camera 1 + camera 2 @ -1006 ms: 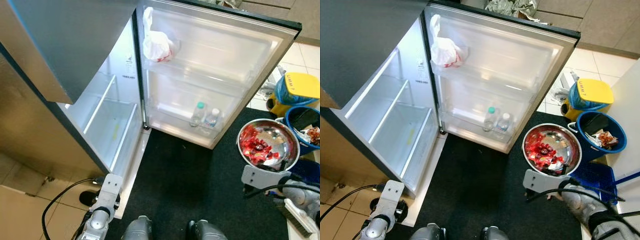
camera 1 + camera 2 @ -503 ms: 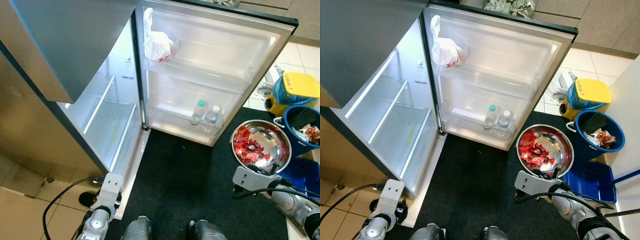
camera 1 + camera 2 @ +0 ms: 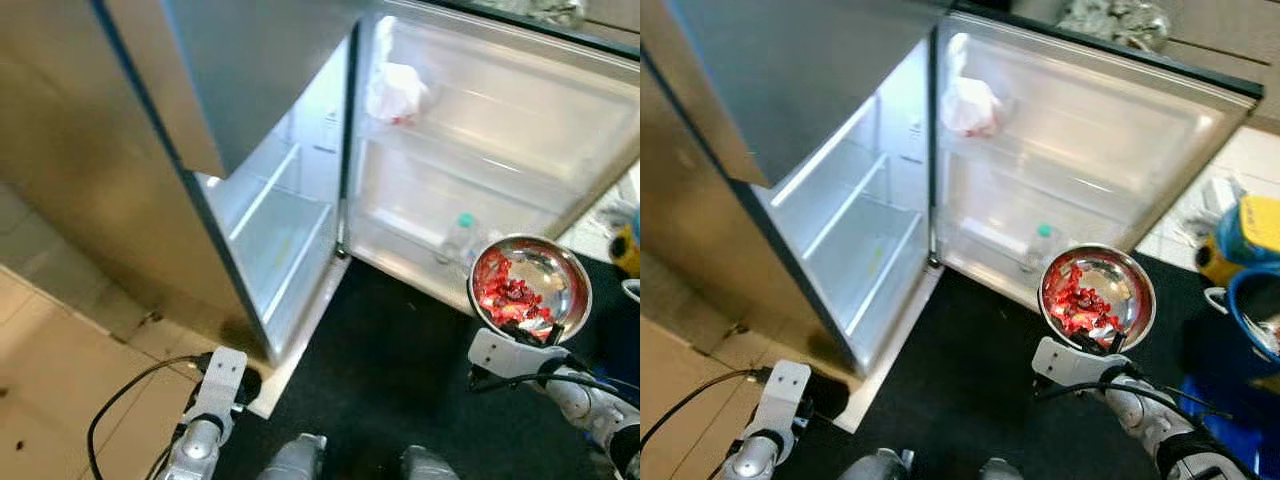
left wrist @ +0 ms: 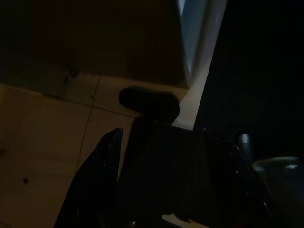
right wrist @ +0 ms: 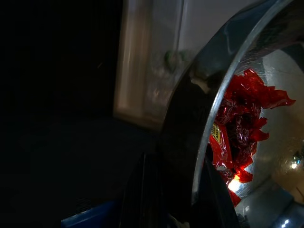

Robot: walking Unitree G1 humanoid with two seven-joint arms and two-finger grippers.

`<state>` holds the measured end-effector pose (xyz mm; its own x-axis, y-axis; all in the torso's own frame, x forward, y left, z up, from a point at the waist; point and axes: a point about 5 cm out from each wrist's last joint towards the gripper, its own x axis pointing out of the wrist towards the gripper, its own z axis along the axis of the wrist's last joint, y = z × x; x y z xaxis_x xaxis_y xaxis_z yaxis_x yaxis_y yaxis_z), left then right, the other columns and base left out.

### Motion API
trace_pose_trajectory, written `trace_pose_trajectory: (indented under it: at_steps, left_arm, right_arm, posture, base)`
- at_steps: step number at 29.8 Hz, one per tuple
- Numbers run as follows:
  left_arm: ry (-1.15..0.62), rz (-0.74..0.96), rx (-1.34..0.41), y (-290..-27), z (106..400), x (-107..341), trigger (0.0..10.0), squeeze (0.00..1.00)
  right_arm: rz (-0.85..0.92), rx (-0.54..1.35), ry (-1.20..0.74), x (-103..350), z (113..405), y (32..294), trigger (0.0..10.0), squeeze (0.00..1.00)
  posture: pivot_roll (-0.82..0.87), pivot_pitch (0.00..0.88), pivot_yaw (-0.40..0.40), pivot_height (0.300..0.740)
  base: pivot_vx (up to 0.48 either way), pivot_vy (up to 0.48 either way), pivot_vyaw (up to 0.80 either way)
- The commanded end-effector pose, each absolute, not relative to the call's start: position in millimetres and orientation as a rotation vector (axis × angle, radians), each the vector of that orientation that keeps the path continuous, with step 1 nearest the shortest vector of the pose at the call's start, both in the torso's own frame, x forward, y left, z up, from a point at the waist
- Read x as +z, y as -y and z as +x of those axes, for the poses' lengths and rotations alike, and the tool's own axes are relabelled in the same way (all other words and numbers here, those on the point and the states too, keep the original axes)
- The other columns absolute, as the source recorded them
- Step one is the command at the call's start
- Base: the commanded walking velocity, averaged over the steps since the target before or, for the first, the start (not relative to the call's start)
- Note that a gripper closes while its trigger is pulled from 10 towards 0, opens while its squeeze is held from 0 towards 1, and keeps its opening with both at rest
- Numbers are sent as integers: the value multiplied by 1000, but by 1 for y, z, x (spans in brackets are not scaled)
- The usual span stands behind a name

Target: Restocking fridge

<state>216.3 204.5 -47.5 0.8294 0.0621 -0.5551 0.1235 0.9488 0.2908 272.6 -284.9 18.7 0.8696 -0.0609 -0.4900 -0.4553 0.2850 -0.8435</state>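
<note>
A steel bowl holding red wrapped pieces hangs over the black mat, just in front of the open fridge door. My right gripper is shut on the bowl's near rim; in the right wrist view its fingers clamp the rim. The door holds a white plastic bag on its upper shelf and a bottle on its lower one. The fridge compartment stands open with bare shelves. My left gripper hangs idle and open near the floor at lower left.
The grey freezer door juts out overhead on the left. A black mat covers the floor before the fridge, with tan tiles to the left. A yellow-lidded bin and a blue bucket stand at the right edge.
The whole view has swung left, so the camera turned. The bowl in my right gripper now sits in front of the door's lower shelf instead of to its right.
</note>
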Motion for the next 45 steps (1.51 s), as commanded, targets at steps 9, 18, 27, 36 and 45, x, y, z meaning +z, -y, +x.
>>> trace_pose_trajectory:
  at_steps: [9, 18, 27, 36, 45]
  left_arm:
    - [-635, 334, -36, -205, 207, -54, 10000, 0]
    - [-637, 338, -35, -205, 208, -54, 10000, 0]
    - [-643, 346, -33, -205, 208, -54, 10000, 0]
    - [-649, 350, -31, -206, 207, -55, 10000, 0]
    - [-658, 356, -29, -206, 206, -56, 10000, 0]
  right_arm:
    - [-1262, 254, -464, 20, 273, 286, 10000, 0]
    - [-1260, 253, -467, 20, 273, 285, 10000, 0]
    - [-1258, 255, -468, 20, 273, 285, 10000, 0]
    - [-1258, 258, -469, 19, 273, 285, 10000, 0]
    - [-1258, 259, -470, 20, 272, 285, 10000, 0]
  posture:
    - [-31, 164, -31, 740]
    - [-30, 164, -29, 740]
    - [-29, 164, -29, 740]
    - [-30, 167, -29, 740]
    - [-29, 170, -31, 740]
  base:
    - [0, 0, 800]
    - [0, 0, 800]
    - [0, 0, 800]
    - [0, 0, 797]
    - [0, 0, 794]
